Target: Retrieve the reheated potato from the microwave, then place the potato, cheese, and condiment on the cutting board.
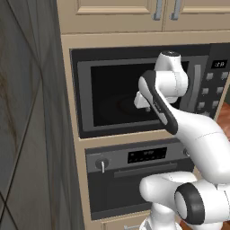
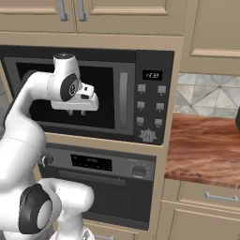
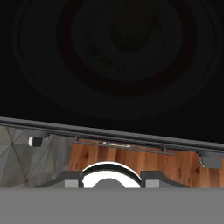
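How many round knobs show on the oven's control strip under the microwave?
2: left knob at the strip's left end, right knob at its right end, with the oven display between them. The arm covers part of the strip, so more may be hidden.

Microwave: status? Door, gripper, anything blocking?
Microwave door shut, handle untouched. Gripper in front of the dark glass, left of the handle; open or shut unclear. Potato not visible through glass. Nothing blocking.
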